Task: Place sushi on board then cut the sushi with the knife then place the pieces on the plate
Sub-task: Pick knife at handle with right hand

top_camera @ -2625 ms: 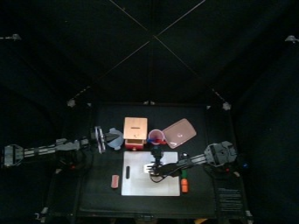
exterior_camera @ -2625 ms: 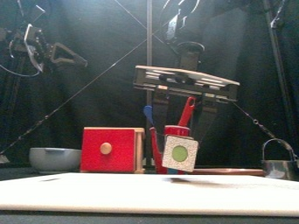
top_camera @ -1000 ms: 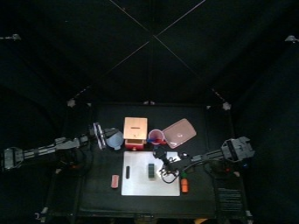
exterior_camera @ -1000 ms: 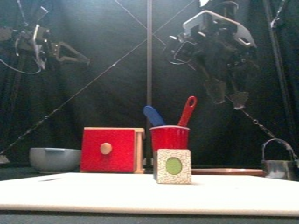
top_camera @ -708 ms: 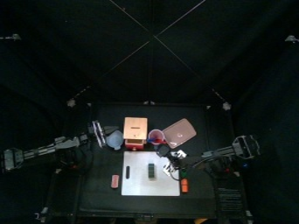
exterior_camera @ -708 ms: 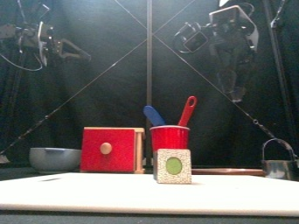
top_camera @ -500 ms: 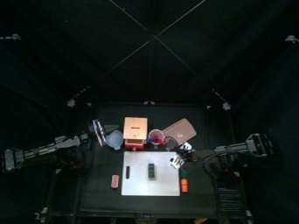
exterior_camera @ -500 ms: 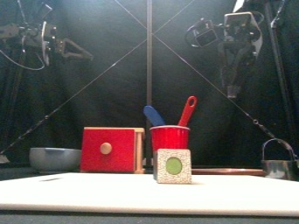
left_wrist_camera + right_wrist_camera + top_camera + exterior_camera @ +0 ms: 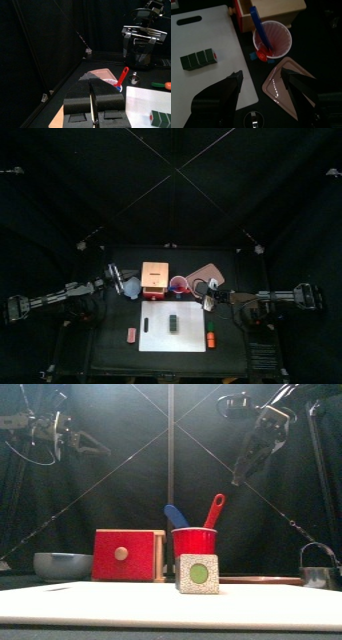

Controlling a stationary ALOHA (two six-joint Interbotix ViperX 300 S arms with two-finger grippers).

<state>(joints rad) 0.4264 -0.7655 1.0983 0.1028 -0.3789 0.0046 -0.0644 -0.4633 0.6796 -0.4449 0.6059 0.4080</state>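
Note:
The dark green sushi roll (image 9: 175,320) lies on the white cutting board (image 9: 160,340), alone and untouched; it shows end-on in the front view (image 9: 199,572). My right gripper (image 9: 264,92) is open and empty, high above the table (image 9: 254,449), over the gap between the board's back right corner and the pink plate (image 9: 205,278). Behind the board, the red cup (image 9: 179,285) holds a blue knife (image 9: 258,22) and a red knife (image 9: 214,511). My left gripper (image 9: 93,107) is shut on nothing, hanging high at the left near the bowl (image 9: 130,286).
A wooden box with a red drawer front (image 9: 130,555) stands behind the board, left of the cup. The metal cutter (image 9: 318,569) sits at the right. A pink toy (image 9: 131,335) lies left of the board and an orange one (image 9: 210,338) at its right edge.
My right gripper let go of the sushi roll on the board, rose, and pulled back right toward the plate. The left arm barely moved.

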